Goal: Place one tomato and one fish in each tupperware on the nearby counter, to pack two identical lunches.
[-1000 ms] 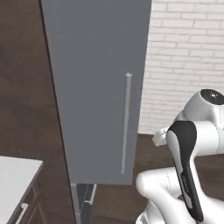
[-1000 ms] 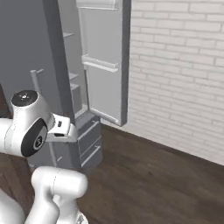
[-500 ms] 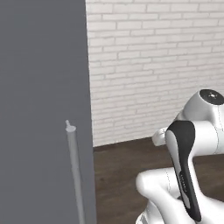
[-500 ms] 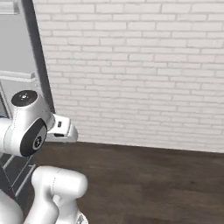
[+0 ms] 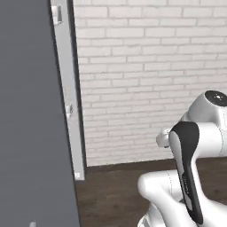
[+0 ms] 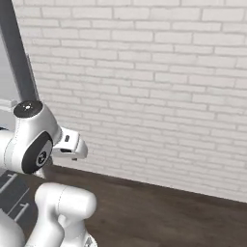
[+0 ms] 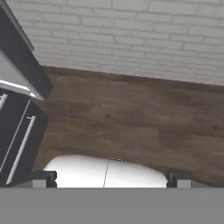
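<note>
White brick wall (image 6: 159, 96) ran across the back, dark wood floor (image 7: 131, 127) below, grey fridge door (image 5: 31, 133) stood open at left.

A white brick wall (image 5: 155, 66) is being faced from the base, and a dark wooden floor (image 7: 131, 113) is being shown running along its foot. A tall grey door (image 5: 26, 111) is being seen edge-on at the left of the left base view. In the hand view the gripper (image 7: 111, 178) is being held over the floor with its fingertips (image 7: 43, 178) spread wide apart, beside dark drawer fronts (image 7: 15, 131) with silver handles.
</note>
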